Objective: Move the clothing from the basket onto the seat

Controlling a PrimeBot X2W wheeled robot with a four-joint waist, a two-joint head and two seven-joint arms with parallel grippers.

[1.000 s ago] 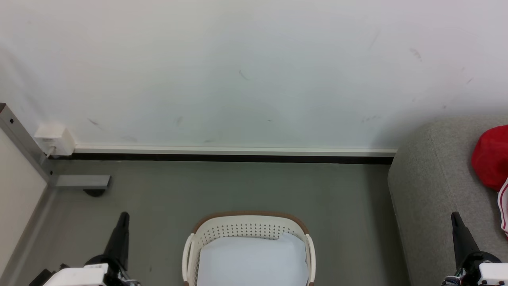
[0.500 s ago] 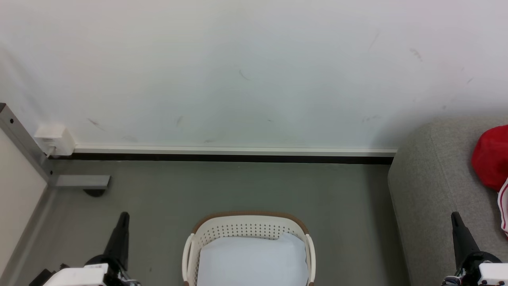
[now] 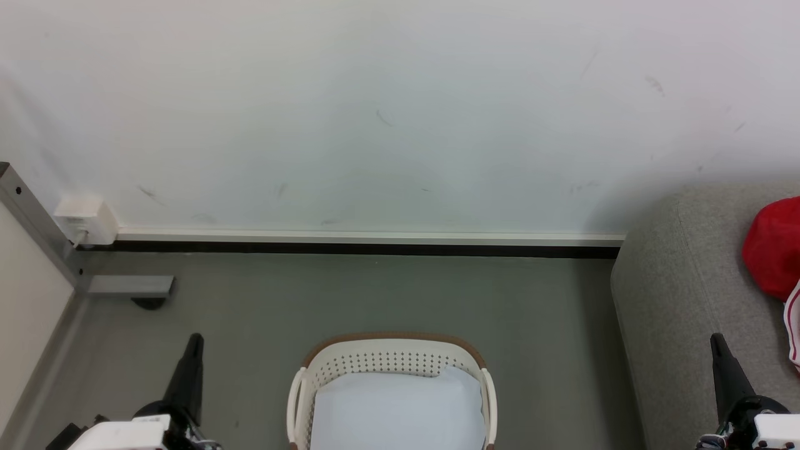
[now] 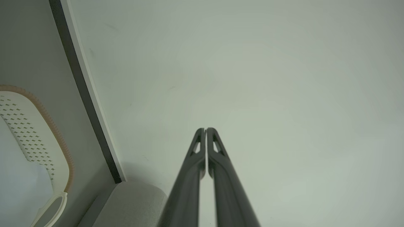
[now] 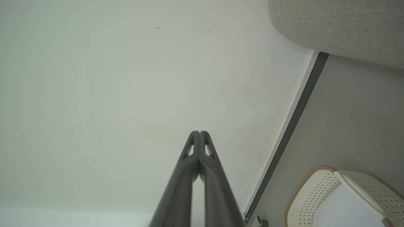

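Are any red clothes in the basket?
None visible: the basket shows just a white sheet; red clothing lies on the seat. Its near end is cut off.

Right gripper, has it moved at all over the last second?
No. The right gripper keeps the same place against the seat, fingers shut.

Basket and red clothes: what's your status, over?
Left gripper, right gripper: jaws shut, empty. Red clothing on seat. Basket holds white sheet, no red showing. Nothing in the way.

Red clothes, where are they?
In the head view, the soft red clothing lies far right on the light-grey fabric seat, right of the cream perforated plastic basket.
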